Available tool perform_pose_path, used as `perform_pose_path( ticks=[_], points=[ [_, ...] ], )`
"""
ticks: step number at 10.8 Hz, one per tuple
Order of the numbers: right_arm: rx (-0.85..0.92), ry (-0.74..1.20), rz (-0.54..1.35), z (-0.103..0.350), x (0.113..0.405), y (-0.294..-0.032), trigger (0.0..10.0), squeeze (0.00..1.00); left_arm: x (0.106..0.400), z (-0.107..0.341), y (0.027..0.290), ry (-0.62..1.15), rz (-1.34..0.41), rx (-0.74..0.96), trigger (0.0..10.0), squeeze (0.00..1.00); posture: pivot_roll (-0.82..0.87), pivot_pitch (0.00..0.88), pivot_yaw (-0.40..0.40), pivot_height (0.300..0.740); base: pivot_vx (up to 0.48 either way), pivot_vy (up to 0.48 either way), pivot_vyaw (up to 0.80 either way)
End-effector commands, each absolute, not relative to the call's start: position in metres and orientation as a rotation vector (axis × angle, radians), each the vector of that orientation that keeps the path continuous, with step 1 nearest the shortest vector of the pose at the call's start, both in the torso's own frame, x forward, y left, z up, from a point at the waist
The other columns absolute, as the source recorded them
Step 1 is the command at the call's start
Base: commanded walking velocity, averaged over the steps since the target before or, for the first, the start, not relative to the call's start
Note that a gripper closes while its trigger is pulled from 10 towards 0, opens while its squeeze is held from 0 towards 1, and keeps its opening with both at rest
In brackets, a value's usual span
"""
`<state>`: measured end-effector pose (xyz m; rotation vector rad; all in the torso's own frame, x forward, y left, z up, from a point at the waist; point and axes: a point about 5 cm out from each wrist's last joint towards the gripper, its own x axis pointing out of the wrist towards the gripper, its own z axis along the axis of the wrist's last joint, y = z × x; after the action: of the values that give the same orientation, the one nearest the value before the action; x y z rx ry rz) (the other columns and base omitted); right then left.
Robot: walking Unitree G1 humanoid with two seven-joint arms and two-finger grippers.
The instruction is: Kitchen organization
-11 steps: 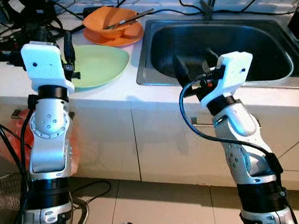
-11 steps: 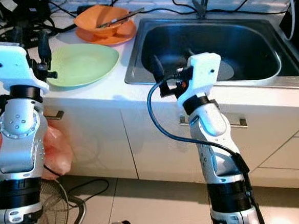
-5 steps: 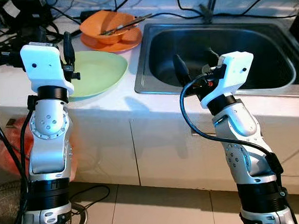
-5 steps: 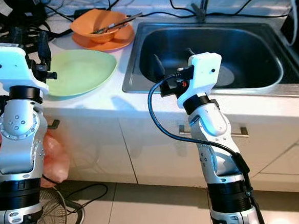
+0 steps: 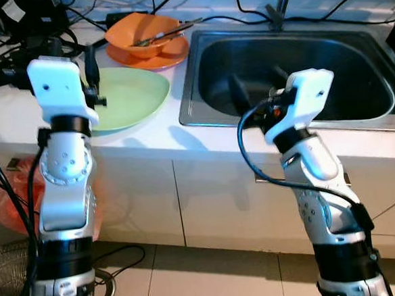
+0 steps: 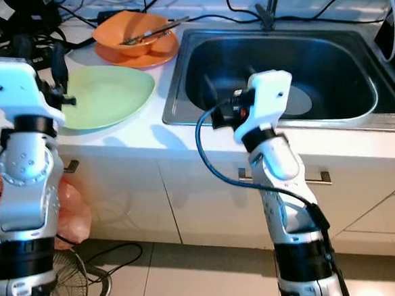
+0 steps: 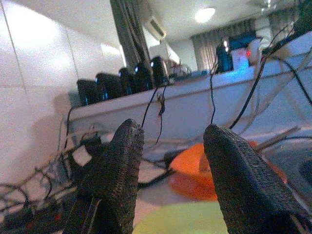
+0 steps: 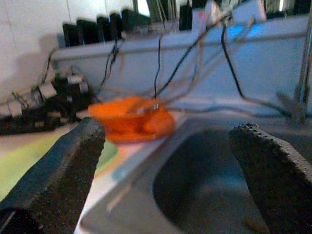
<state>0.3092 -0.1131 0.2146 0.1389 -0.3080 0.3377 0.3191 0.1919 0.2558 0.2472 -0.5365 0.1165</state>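
A pale green plate (image 5: pixel 129 96) lies on the white counter (image 5: pixel 162 133), left of the steel sink (image 5: pixel 200 93). Behind it an orange bowl (image 5: pixel 139 30) holding chopsticks sits on an orange plate (image 5: pixel 164 53). My left gripper (image 7: pixel 168 141) is raised at the green plate's left edge, open, with nothing between its fingers (image 5: pixel 90 61). My right gripper (image 5: pixel 257 84) hovers over the sink's front rim, open and empty, pointing toward the basin. In the right wrist view the orange bowl (image 8: pixel 129 117) and the basin (image 8: pixel 204 195) lie ahead, blurred.
Tangled black cables and power bricks (image 5: pixel 19 21) crowd the counter's back left. The faucet base (image 5: pixel 281 8) stands behind the sink. White cabinet fronts with a handle (image 6: pixel 315 177) face me. A reddish plastic bag (image 5: pixel 11 198) and a wire fan guard (image 5: pixel 2 270) sit on the floor at left.
The whole picture has shifted slightly, so the camera moved. Both arms keep the same raised pose, and both grippers stay open.
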Motion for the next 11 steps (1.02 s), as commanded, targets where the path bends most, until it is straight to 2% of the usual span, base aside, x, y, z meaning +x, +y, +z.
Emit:
perform_pose_path(
  ticks=[1, 7, 9, 11],
  points=[
    [0.141, -0.289, 0.349, 0.2123, 0.3081, -0.111, 10.0, 0.0, 0.3197, 0.2518, 0.1964, -0.507, 0.141, 0.239, 10.0, 0.0, 0.09, 0.088, 0.001, 0.74, 0.356, 0.322, 0.0],
    [0.14, -0.279, 0.351, 0.2113, 0.3084, -0.111, 10.0, 0.0, 0.3218, 0.2467, 0.1967, -0.473, 0.148, 0.234, 10.0, 0.0, 0.09, 0.087, -0.002, 0.74, 0.357, 0.318, 0.0],
    [0.14, -0.278, 0.347, 0.2112, 0.3085, -0.1111, 10.0, 0.0, 0.3228, 0.2422, 0.1951, -0.445, 0.146, 0.25, 10.0, 0.0, 0.09, 0.087, -0.002, 0.74, 0.456, 0.0, 0.0],
    [0.14, -0.274, 0.344, 0.2105, 0.3086, -0.111, 10.0, 0.0, 0.3215, 0.244, 0.1907, -0.471, 0.127, 0.228, 10.0, 0.0, 0.09, 0.087, 0.001, 0.74, 0.0, 0.0, 0.0]
  ],
)
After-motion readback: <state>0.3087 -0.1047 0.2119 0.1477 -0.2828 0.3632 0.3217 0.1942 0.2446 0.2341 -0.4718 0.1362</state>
